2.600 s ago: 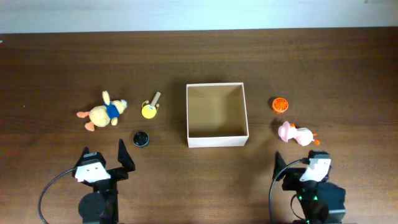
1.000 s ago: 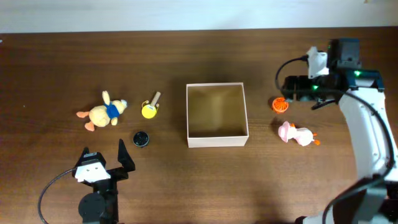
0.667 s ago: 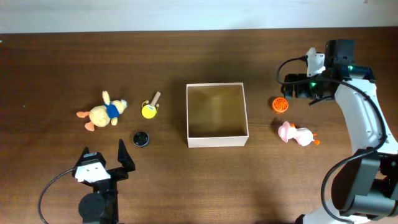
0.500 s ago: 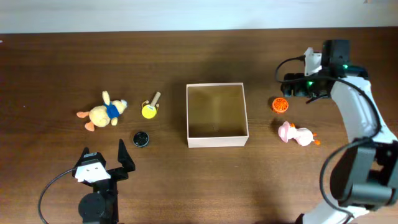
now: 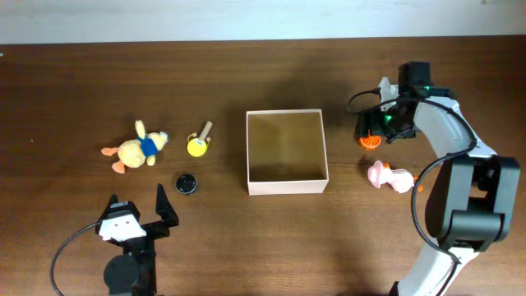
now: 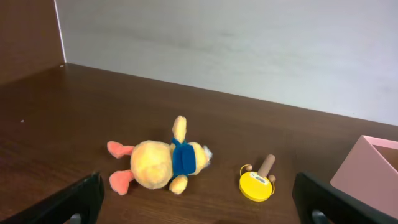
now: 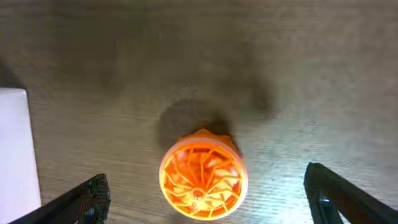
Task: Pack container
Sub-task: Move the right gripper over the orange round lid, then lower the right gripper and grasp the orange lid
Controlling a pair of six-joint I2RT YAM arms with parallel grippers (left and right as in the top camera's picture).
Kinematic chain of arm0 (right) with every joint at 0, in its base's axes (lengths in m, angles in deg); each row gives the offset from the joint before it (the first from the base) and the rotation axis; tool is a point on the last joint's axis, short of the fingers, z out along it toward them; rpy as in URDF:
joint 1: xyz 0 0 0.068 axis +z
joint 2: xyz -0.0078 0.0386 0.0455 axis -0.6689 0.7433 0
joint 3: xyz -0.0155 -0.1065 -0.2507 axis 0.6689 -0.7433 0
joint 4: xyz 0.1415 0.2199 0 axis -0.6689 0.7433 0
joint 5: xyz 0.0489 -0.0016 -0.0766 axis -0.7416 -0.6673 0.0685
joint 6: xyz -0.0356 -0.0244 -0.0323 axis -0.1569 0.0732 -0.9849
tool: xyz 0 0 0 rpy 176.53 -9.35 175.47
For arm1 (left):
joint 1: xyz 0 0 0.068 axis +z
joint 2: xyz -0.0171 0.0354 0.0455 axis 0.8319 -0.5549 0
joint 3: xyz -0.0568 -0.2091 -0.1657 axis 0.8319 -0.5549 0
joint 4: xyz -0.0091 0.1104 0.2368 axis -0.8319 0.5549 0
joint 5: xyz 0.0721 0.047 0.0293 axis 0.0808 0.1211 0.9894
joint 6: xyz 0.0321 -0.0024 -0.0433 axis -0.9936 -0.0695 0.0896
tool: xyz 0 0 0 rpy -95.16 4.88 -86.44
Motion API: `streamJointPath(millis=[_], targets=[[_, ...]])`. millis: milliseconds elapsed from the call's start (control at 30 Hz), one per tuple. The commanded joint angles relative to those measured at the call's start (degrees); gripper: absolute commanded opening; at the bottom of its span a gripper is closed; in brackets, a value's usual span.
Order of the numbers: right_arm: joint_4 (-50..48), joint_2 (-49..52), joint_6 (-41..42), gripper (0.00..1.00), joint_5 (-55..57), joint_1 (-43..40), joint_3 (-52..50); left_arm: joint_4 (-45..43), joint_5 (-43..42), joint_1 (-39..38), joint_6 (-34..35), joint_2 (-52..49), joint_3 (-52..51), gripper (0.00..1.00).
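Container (image 5: 288,186) held nothing; all toys (image 5: 136,150) lay outside, unpacked. Right claw (image 7: 208,193): jaws apart, orange lattice ball (image 7: 203,175) between them, ungripped. Left claw (image 6: 199,200) gaped, idle.

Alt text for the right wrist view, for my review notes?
An orange lattice ball lies on the dark wood table, seen from above, between the two black fingers of the open right hand, neither touching it. The container shows as a pale wall at the left edge.
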Motion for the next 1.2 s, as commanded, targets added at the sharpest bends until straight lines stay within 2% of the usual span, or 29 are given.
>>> streamJointPath(millis=[0,167,867,933,1067,1167], targets=[[1.22,1.33,0.44,0.89,0.52,0.37,0.74,-0.13,-0.24,0.09,0.46,0.22,-0.42,0.99],[2.62,1.55,0.87,0.84,0.52,0.35,0.74,-0.13,-0.24,0.09,0.44,0.22,-0.42,0.99],[-0.09,3.67,0.81,0.84,0.5,0.37,-1.51,-0.13,-0.24,0.09,0.44,0.22,-0.42,0.99],[-0.22,3.67,0.79,0.82,0.52,0.37,-1.51,-0.13,-0.24,0.09,0.44,0.22,-0.42,0.99],[-0.26,3.67,0.79,0.69,0.52,0.37,-1.51,-0.13,-0.24,0.09,0.44,0.22,-0.42,0.99],[-0.24,3.67,0.81,0.64,0.52,0.37,-1.51,-0.13,-0.24,0.09,0.44,0.22,-0.42,0.99]])
